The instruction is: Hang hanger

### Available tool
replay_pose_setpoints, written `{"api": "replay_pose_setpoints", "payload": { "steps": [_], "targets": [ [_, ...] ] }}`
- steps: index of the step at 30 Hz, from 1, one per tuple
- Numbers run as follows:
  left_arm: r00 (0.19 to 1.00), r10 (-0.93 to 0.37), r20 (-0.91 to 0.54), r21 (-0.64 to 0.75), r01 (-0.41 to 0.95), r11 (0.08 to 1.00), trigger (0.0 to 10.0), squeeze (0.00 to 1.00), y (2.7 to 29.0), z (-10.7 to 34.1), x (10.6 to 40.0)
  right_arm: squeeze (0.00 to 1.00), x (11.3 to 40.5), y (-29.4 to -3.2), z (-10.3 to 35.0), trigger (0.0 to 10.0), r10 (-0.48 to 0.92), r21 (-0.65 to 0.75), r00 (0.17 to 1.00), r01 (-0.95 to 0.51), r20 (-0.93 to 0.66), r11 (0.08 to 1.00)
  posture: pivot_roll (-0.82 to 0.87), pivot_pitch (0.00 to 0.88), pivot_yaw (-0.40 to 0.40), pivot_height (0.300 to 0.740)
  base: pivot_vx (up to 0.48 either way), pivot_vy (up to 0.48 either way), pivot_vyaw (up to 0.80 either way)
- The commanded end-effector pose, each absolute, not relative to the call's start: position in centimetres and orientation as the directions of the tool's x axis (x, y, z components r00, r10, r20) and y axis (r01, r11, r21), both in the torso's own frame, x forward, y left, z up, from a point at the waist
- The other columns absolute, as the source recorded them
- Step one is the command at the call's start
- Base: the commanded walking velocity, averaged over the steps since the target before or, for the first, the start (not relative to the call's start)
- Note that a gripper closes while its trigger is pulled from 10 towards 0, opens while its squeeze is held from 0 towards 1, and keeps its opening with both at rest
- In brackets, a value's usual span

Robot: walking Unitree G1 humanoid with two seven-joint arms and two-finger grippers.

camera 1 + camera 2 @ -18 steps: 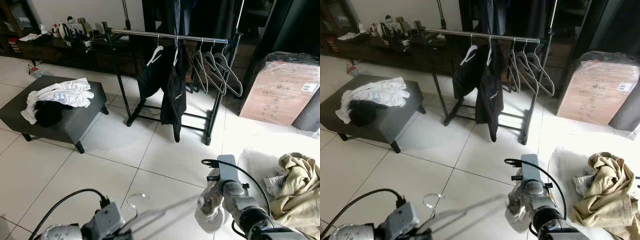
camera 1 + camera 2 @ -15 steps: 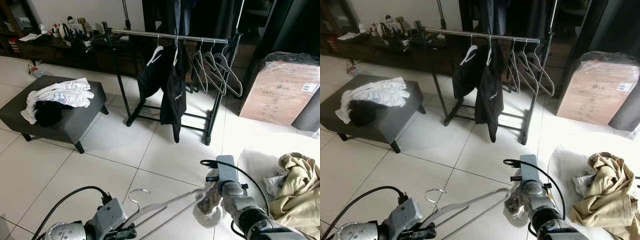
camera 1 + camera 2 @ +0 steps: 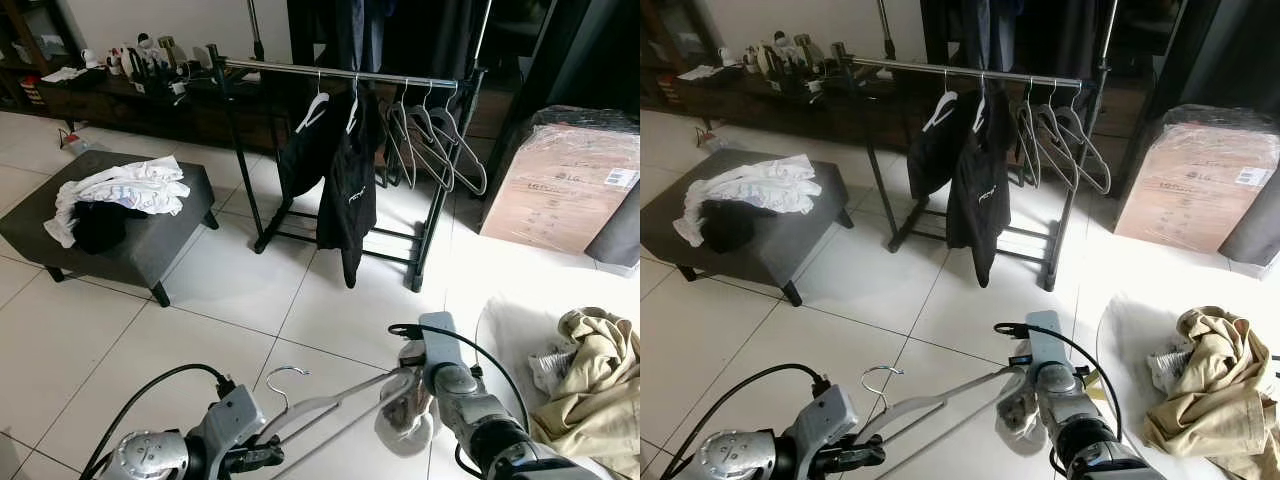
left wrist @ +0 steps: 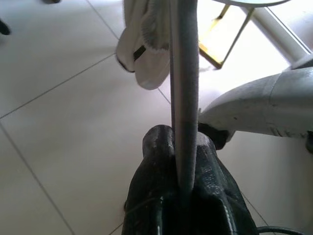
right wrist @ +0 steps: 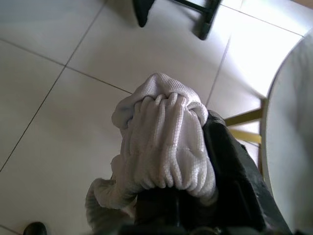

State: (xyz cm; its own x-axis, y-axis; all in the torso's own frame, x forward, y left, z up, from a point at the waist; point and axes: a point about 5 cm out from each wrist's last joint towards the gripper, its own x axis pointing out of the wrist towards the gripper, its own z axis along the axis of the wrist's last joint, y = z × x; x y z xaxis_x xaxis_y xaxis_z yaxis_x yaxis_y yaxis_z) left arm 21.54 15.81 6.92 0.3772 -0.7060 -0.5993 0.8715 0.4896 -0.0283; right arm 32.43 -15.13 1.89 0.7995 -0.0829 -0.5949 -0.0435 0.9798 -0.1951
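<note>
Left gripper (image 4: 182,196) is clamped on the grey hanger (image 3: 330,415) by 1 shoulder bar, hook (image 3: 280,378) just beyond it. Light, stiff and thin, it may pivot (grip near the neck seems safer). Right gripper (image 5: 168,196) pinches a white knitted cloth (image 5: 164,147), whose weave the right wrist view resolves; the clothes rail (image 3: 340,72) stands well ahead.

We stand on a floor of pale tiles (image 3: 200,290) with thin dark joints. On our left a grey ottoman (image 3: 140,245) carries white and black laundry (image 3: 115,190). Ahead, a dark cabinet (image 3: 110,100) cluttered with small items lines the white wall (image 3: 180,20). A wrapped cardboard box (image 3: 565,185) sits right, near a heap of beige cloth (image 3: 595,380).
</note>
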Motion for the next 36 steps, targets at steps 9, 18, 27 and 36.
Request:
{"api": "replay_pose_setpoints", "payload": {
  "steps": [9,18,27,36],
  "targets": [
    [0.376,-0.693,-0.615,-0.019,0.872,0.49,10.0,0.0,16.1,6.4,22.7,0.0,32.9,-14.6,2.6,10.0,-0.043,-0.203,0.813,-0.094,-0.58,0.975,-0.06,0.116,0.01,0.74,0.0,0.0,0.0],
    [0.395,-0.679,-0.619,-0.017,0.858,0.514,10.0,0.0,16.3,6.0,23.1,0.0,33.1,-14.3,3.0,10.0,-0.004,-0.2,0.817,-0.137,-0.577,0.97,-0.06,0.135,0.007,0.74,0.0,0.0,0.0],
    [0.401,-0.677,-0.617,-0.012,0.856,0.517,10.0,0.0,16.2,5.9,23.6,0.0,32.9,-14.3,3.4,10.0,0.069,-0.228,0.8,-0.251,-0.595,0.941,-0.07,0.141,0.005,0.74,0.0,0.0,0.0],
    [0.409,-0.651,-0.639,-0.006,0.844,0.537,10.0,0.0,16.4,5.5,23.9,0.0,32.1,-13.9,3.9,10.0,0.119,-0.184,0.792,-0.28,-0.599,0.942,-0.08,0.14,0.006,0.74,0.0,0.0,0.0]
  ]
}}
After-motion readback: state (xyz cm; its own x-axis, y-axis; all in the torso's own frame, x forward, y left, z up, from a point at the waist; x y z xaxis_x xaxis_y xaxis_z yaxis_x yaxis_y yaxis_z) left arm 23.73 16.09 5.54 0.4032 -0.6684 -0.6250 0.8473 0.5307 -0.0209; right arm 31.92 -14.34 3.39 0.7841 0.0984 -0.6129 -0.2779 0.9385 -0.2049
